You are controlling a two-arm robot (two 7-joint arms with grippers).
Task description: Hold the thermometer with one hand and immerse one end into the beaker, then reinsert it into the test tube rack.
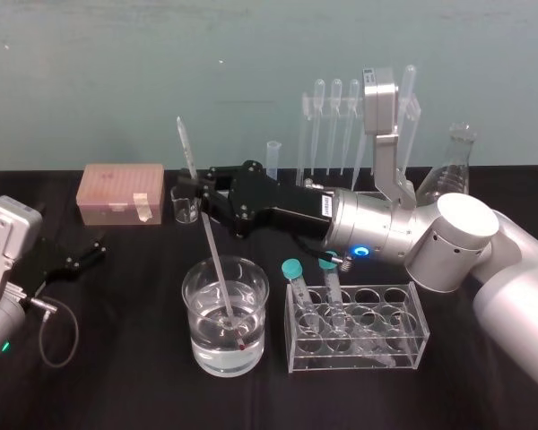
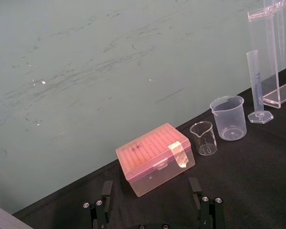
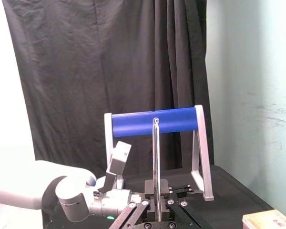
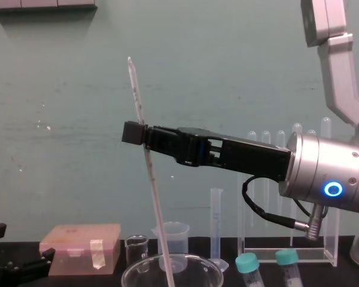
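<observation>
My right gripper (image 1: pixel 200 193) reaches in from the right over the table and is shut on the thermometer (image 1: pixel 212 244), gripping it partway up its length. The thin whitish rod leans slightly, and its lower end sits in the water inside the large clear beaker (image 1: pixel 190 313) at front centre. From the chest, the right gripper (image 4: pixel 134 133) clamps the thermometer (image 4: pixel 152 197) above the beaker's rim (image 4: pixel 131 272). The tall acrylic test tube rack (image 1: pixel 414 109) stands at the back right with pipettes hanging in it. My left gripper (image 1: pixel 88 253) rests open, low at the left.
A pink tip box (image 1: pixel 121 193) and a small glass beaker (image 1: pixel 184 204) sit at the back left. A plastic spouted beaker (image 2: pixel 228 117) and a graduated cylinder (image 2: pixel 257 83) stand beside them. A low rack with teal-capped tubes (image 1: pixel 354 327) is right of the beaker, and a flask (image 1: pixel 457 157) stands behind.
</observation>
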